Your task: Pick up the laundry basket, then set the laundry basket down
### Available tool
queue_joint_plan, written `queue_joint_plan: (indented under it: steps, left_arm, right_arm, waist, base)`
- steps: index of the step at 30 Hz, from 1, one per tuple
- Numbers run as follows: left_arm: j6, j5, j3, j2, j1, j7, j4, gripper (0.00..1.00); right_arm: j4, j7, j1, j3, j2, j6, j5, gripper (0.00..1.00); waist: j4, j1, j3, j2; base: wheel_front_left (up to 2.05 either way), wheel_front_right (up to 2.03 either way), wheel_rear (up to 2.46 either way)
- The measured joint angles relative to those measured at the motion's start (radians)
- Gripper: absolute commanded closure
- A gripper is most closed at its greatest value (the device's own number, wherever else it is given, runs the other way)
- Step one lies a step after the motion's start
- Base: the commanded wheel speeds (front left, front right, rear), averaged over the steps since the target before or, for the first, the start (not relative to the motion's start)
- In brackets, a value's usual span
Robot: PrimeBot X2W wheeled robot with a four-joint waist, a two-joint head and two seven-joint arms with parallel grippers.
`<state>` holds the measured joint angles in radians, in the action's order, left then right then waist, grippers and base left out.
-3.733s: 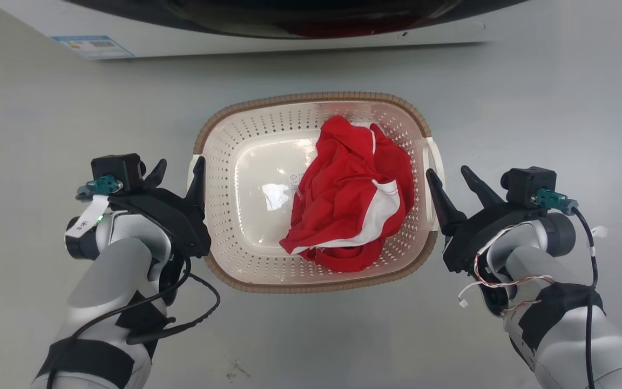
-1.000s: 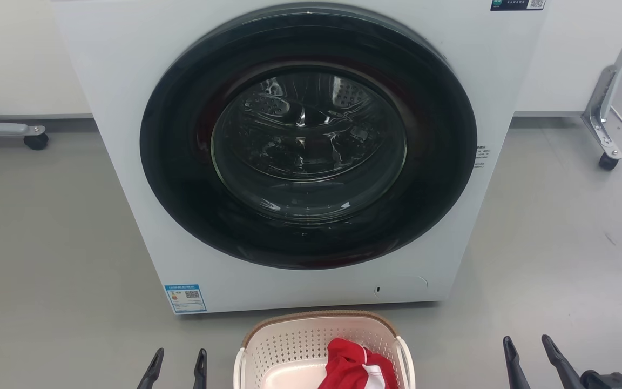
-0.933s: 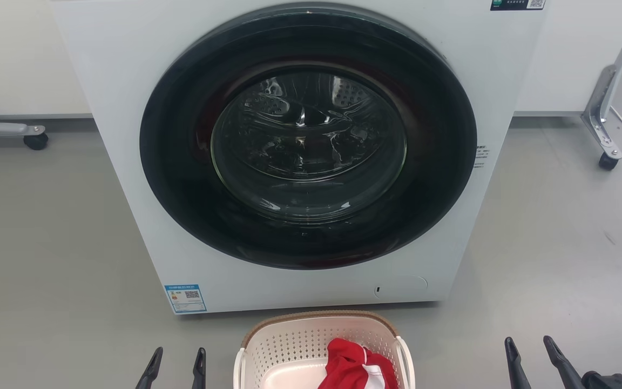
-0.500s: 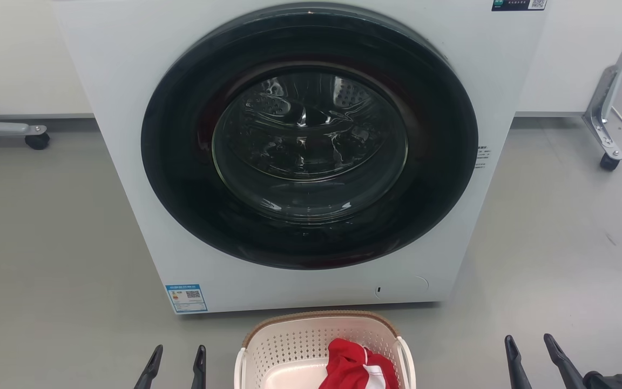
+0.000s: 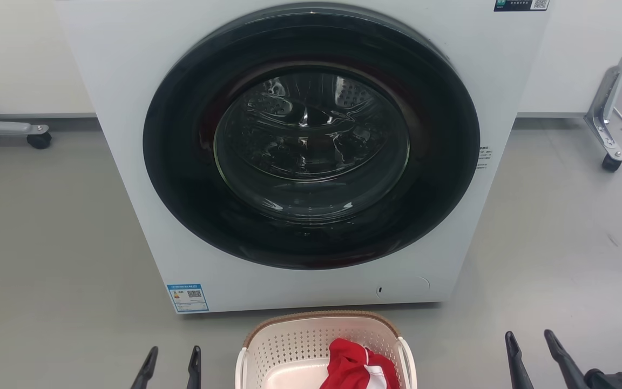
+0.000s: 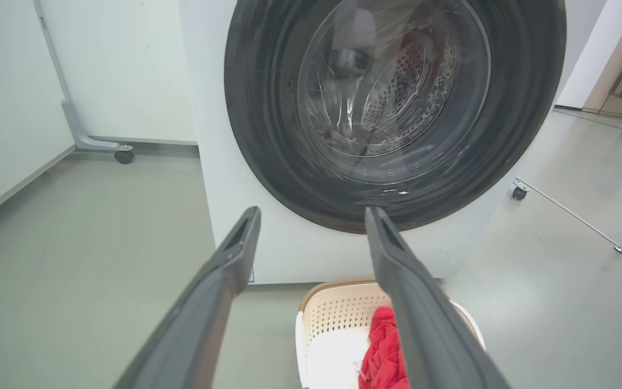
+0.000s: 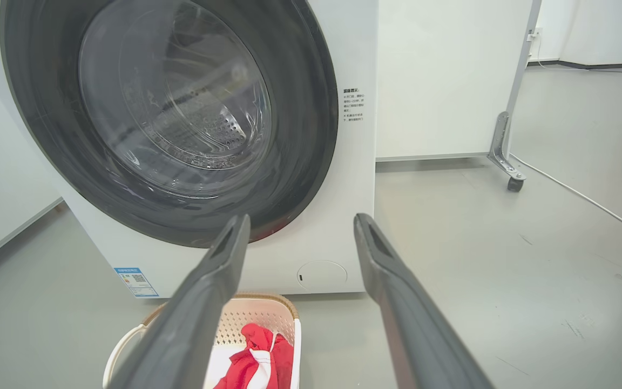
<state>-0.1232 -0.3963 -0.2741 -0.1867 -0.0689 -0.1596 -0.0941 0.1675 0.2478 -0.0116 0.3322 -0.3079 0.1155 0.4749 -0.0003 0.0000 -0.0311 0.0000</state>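
Note:
The laundry basket [image 5: 300, 340], cream-white with a brown rim, stands on the floor just in front of the washer, cut off by the bottom edge of the head view. A red and white garment [image 5: 357, 367] lies inside it. My left gripper [image 5: 173, 354] is open, well to the left of the basket and holding nothing. My right gripper [image 5: 529, 340] is open too, far off to the basket's right. The left wrist view has the basket [image 6: 338, 313] below its fingers [image 6: 235, 254]. From the right wrist, the basket [image 7: 259, 313] lies at the lower left of the gripper [image 7: 300, 224].
A white front-loading washer [image 5: 311, 162] with a round dark door shut stands straight ahead. Castor-wheeled frame legs stand at the far left [image 5: 38, 139] and far right [image 5: 610, 162]. Grey floor spreads on both sides of the washer.
Since 3.7 s ago the camera has lifted from the basket to the washer, and both grippers stand away from the handles. Over the last second both fingertip pairs barely shifted.

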Motion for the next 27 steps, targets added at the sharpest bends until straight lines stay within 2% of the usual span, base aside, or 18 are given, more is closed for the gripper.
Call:
queue_joint_plan:
  steps: [1, 6, 12, 27]
  left_arm:
    - [0.0, 0.003, 0.0, 0.001, 0.0, 0.0, -0.002, 1.0]
    - [0.002, -0.005, 0.002, 0.009, -0.015, 0.001, -0.031, 1.0]
    - [0.012, -0.055, 0.023, 0.019, -0.016, 0.02, -0.039, 1.0]
    - [0.054, -0.258, 0.081, 0.037, 0.003, 0.068, -0.064, 1.0]
  right_arm:
    - [0.002, 0.0, -0.001, 0.0, 0.002, 0.0, 0.0, 1.0]
    - [0.031, -0.006, -0.022, 0.003, 0.027, -0.003, 0.004, 1.0]
    - [0.033, -0.028, -0.02, -0.033, 0.037, -0.016, 0.061, 1.0]
    - [0.048, -0.09, -0.008, -0.104, 0.075, -0.051, 0.246, 1.0]
  waist:
    - [0.0, 0.0, 0.0, 0.0001]
    - [0.0, 0.0, 0.001, 0.0]
    - [0.0, 0.0, 0.003, 0.0]
    - [0.0, 0.0, 0.008, 0.0]
  base:
    - [0.0, 0.0, 0.0]
    - [0.0, 0.0, 0.0]
    - [0.0, 0.0, 0.0]
    - [0.0, 0.0, 0.0]
